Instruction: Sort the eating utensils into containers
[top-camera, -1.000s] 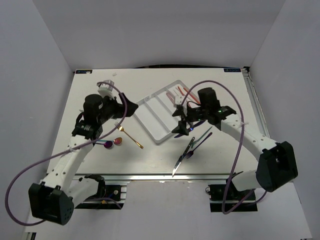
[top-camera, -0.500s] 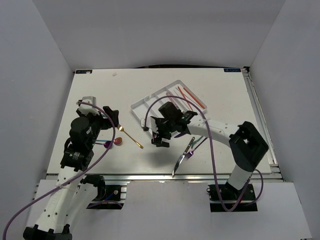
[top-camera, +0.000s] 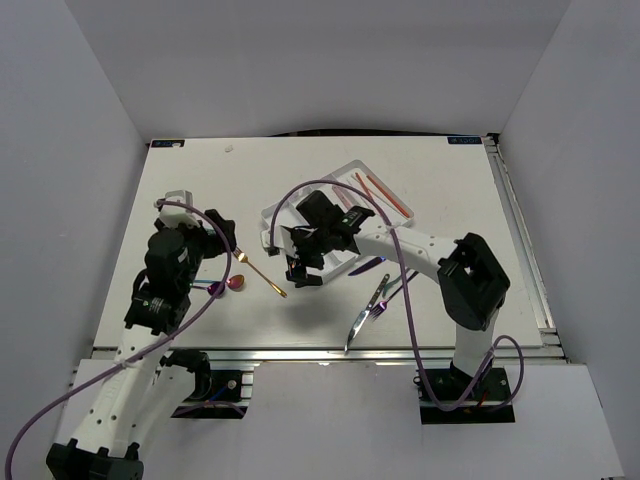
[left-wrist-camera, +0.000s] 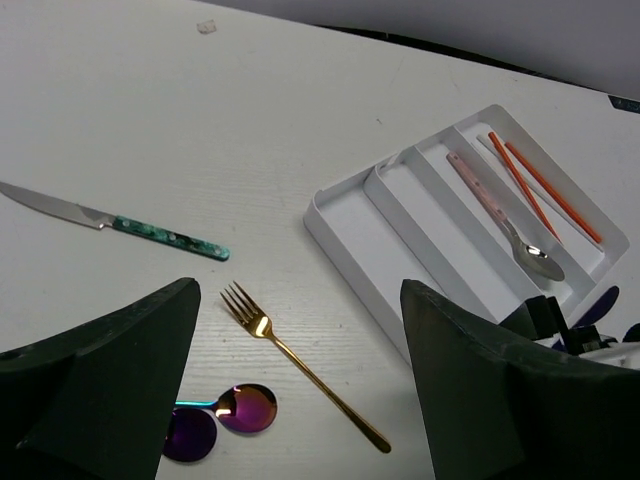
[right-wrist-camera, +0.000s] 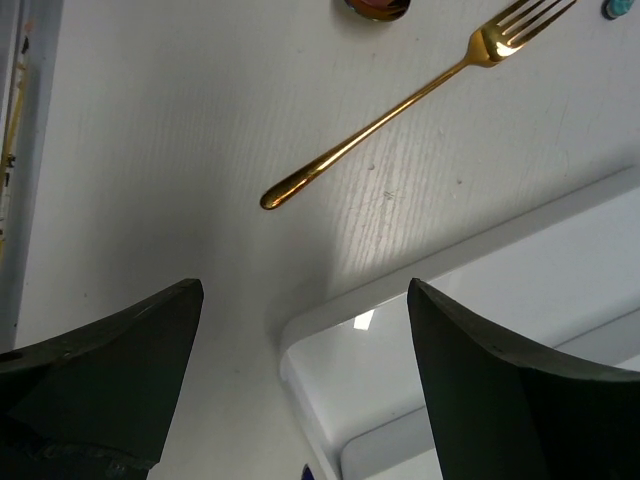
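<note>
A gold fork (top-camera: 261, 273) (left-wrist-camera: 300, 375) (right-wrist-camera: 400, 105) lies on the table between my two grippers. My left gripper (top-camera: 224, 238) (left-wrist-camera: 305, 400) hangs open above and just left of the fork, with nothing between its fingers. Two purple spoons (top-camera: 224, 286) (left-wrist-camera: 246, 408) lie beside the fork. My right gripper (top-camera: 301, 272) (right-wrist-camera: 300, 390) is open over the near-left corner of the white tray (top-camera: 268, 214) (left-wrist-camera: 345, 225) (right-wrist-camera: 450, 340). In the tray lie a pink-handled spoon (left-wrist-camera: 500, 215) and red-orange chopsticks (top-camera: 385, 195) (left-wrist-camera: 545, 190).
A green-handled knife (left-wrist-camera: 110, 220) lies left of the fork. A silver-bladed knife, a purple fork and a green-handled utensil lie near the front edge, right of my right gripper. The right arm reaches across the tray and hides its middle in the top view.
My right arm has swung left across the tray to its near-left corner. My left gripper has drawn back to the left, away from the tray. Both have stayed open.
</note>
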